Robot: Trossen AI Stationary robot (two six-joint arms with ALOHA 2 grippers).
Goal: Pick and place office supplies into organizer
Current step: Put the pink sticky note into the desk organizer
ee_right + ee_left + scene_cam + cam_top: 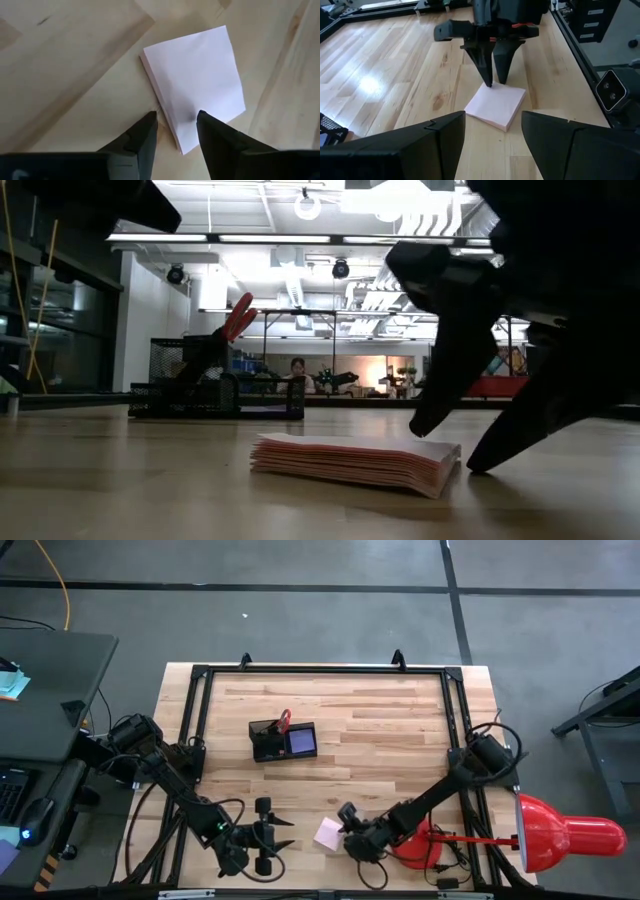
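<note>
Open wood across the counter (pixel 390 710) middle and far right. Blocked near the far-left centre by the organizer (pixel 283 740). Crowded along the near edge: pink note pad (pixel 328 834) lying flat, right pincer (pixel 350 836) just above its corner with tips slightly parted, left pincer (pixel 287 835) close beside. Red lamp (pixel 560 835) off the near right corner.

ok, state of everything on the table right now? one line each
Pink square note pad: flat on the wooden table, not lifted.
Right hand: open, fingertips straddling the pad's edge.
Left hand: open, empty, apart from the pad.
Small black rectangular organizer: upright, holds red-handled scissors and a blue-purple square pad.
Red desk lamp: at the table's right edge; lit or not, cannot tell.
</note>
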